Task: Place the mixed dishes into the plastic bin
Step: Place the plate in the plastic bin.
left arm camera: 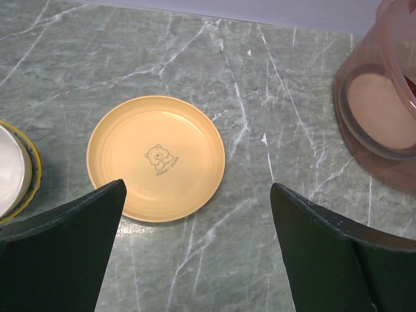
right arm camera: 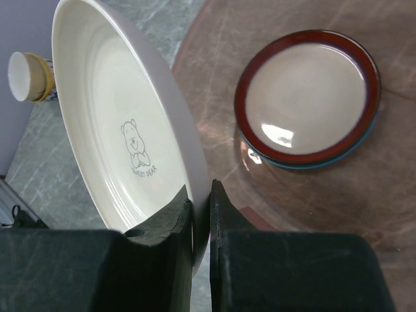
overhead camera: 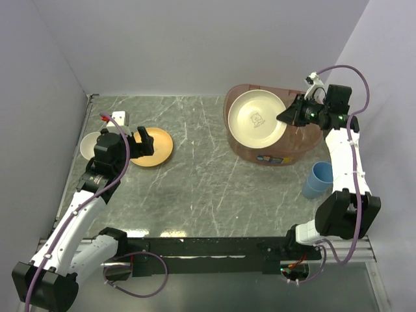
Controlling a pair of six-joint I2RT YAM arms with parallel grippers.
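Your right jaws clench the cream plate [right arm camera: 123, 130] by its rim, tilted over the plastic bin [overhead camera: 299, 148] below, ready for release. Your left jaws stand released, the yellow-orange plate [left arm camera: 156, 158] just ahead.

Grey-green marbled surface [overhead camera: 208, 188]: yellow-orange plate [overhead camera: 156, 147] and small cream bowl [overhead camera: 86, 146] sitting on the left, plastic bin [overhead camera: 273, 156] far right, light blue cup [overhead camera: 318, 179] just beside it.
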